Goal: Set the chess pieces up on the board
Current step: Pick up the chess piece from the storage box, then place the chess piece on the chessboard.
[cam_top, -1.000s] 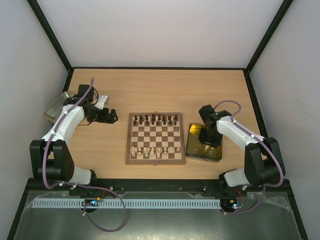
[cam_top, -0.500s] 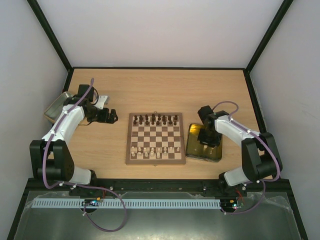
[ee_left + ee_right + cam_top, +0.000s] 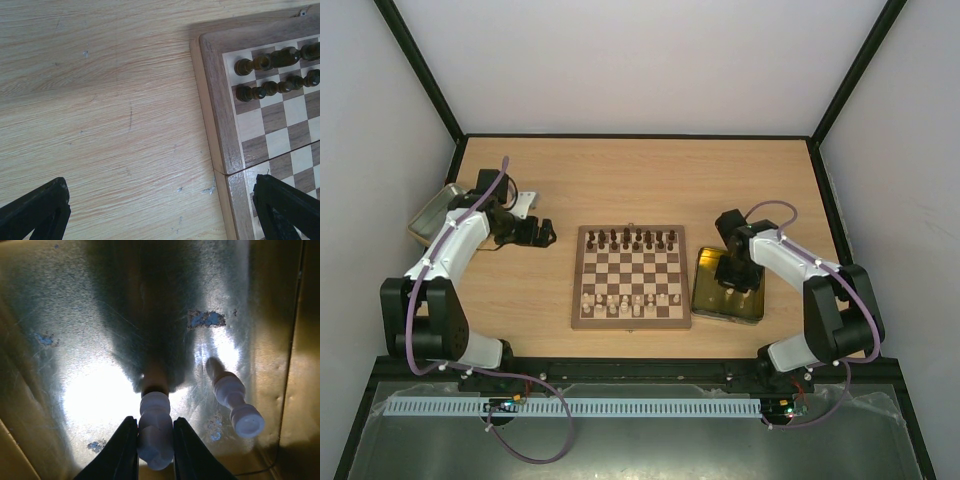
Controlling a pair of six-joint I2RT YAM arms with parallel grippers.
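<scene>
The board (image 3: 578, 285) lies mid-table with dark chess pieces (image 3: 635, 239) in its two far rows and pale ones (image 3: 625, 302) near its front. My right gripper (image 3: 733, 284) reaches down into the yellowish tray (image 3: 702, 300). In the right wrist view the right gripper (image 3: 155, 432) is shut on a pale chess piece (image 3: 155, 412), a finger pressed to each side. A second pale piece (image 3: 235, 400) lies to its right on the tray floor (image 3: 75, 315). My left gripper (image 3: 545, 233) hovers open and empty (image 3: 160, 200) over bare table beside the board's left edge (image 3: 220, 100).
A grey metal tray (image 3: 430, 215) sits at the far left behind the left arm. Dark pieces (image 3: 272, 60) stand in two rows at the board corner nearest my left gripper. Black frame walls enclose the table.
The right gripper's fingers have closed in on the pale piece in the tray, and the right arm has shifted slightly. The left arm has not moved.
</scene>
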